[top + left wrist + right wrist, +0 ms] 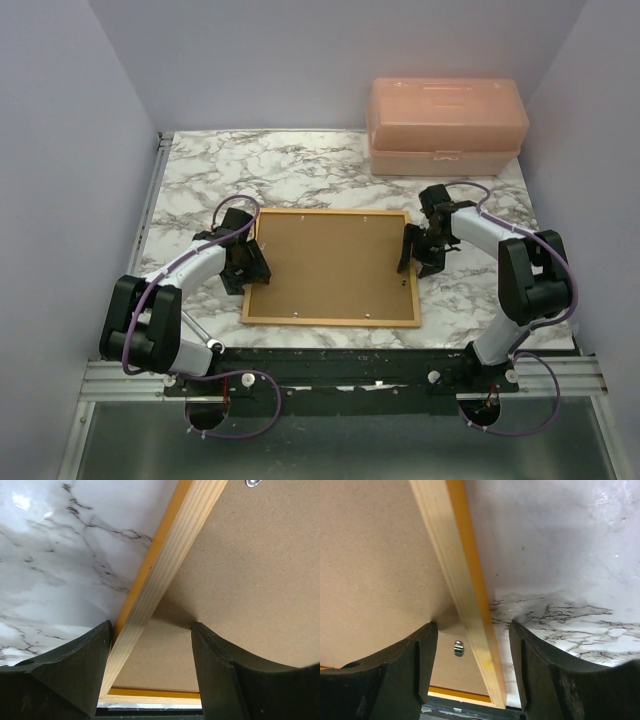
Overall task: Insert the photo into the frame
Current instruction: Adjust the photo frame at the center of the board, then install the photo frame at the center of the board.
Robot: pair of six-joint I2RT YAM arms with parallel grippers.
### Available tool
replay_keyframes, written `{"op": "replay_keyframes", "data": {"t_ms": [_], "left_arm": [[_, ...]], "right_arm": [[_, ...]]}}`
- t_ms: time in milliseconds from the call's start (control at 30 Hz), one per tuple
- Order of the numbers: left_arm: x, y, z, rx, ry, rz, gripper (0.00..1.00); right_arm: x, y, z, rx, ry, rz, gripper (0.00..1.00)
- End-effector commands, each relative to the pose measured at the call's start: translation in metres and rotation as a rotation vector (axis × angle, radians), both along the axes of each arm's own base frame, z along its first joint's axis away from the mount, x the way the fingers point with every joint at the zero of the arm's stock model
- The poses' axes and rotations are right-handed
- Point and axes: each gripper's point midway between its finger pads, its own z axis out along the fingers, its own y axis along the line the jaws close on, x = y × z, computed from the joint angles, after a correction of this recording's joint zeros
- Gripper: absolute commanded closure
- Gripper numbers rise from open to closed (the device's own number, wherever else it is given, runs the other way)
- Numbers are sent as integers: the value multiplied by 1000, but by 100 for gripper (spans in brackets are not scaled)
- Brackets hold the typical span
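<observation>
well, your frame [330, 321] lay back-up in the middle of the marble table [300, 170], with a brown backing board [330, 265] filling it. your left gripper [151, 627] straddled its left rail, jaws wide, clamping nothing. your right gripper [472, 625] straddled the right rail, equally wide. the photo was hidden.

1. The frame [330, 321] is wood: its back face is bare, pale and finely grained, and its outer edge is coated a smooth orange.
2. The backing board [330, 265] is matt brown fibreboard, finely speckled.
3. The small tab [458, 648] is shiny metal.
4. The table [300, 170] has a glossy marble-patterned surface.
5. The box [445, 125] is translucent pink plastic.
6. The left gripper [150, 627] has matt black fingers [65, 680].
</observation>
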Motion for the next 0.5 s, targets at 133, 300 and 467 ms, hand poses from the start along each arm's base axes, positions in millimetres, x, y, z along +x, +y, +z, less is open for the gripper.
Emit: {"op": "replay_keyframes", "data": {"t_ms": [133,300,467], "left_arm": [[1,-35,2,-142,-14,-61,36],[0,-36,0,-143,-8,-60,36],[1,-36,1,-142,-11,-61,36]], "right_arm": [[-9,5,12,35,-13,39,34],[-19,-3,13,-5,9,25,34],[-29,-8,8,-42,34,22,36]]}}
